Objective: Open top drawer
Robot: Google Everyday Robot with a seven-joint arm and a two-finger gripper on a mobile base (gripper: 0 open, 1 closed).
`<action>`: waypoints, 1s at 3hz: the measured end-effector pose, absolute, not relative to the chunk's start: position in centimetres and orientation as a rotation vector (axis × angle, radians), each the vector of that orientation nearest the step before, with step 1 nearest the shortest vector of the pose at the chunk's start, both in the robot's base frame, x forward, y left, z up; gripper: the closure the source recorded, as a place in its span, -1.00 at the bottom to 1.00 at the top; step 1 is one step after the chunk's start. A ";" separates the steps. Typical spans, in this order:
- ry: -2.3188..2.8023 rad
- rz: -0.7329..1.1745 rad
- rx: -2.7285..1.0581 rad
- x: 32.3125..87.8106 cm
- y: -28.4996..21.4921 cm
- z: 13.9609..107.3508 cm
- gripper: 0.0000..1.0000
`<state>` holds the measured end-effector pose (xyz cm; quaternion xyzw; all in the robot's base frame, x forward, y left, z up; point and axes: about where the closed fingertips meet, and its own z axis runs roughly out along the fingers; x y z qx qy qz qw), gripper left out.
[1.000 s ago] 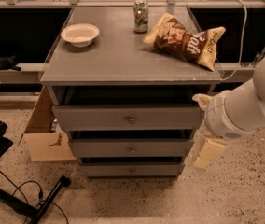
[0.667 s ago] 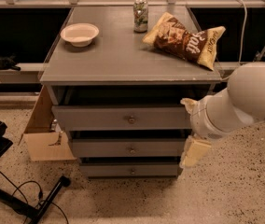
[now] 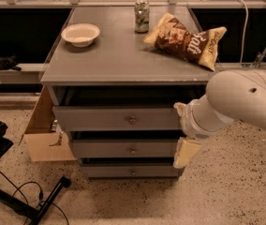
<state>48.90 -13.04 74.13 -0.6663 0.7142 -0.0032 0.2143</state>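
Note:
The top drawer (image 3: 100, 118) is the widest of three grey drawers in the cabinet, with a small round metal knob (image 3: 132, 121) at its centre. A dark gap shows above its front. My gripper (image 3: 182, 131) is at the right end of the drawer fronts, on a white arm reaching in from the right. Its cream fingers stand apart, one at the top drawer's right end (image 3: 179, 108) and one lower, by the middle drawer (image 3: 187, 152). It holds nothing and is well right of the knob.
On the cabinet top (image 3: 119, 60) sit a white bowl (image 3: 80, 33), a drink can (image 3: 141, 16) and a brown chip bag (image 3: 185, 40). A cardboard box (image 3: 44, 135) stands at the cabinet's left. A black stand and cables (image 3: 25, 200) lie on the floor at the left.
My arm and gripper have moved left, from beside the cabinet to the right end of the drawer fronts. The drawers have not moved.

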 end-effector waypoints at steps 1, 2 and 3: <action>1.962 -0.034 -1.891 50.1 -12.0 72.8 -1.00; 1.908 -0.099 -1.936 52.7 -11.6 71.5 -1.00; 1.868 -0.176 -1.975 55.3 -11.4 70.6 -1.00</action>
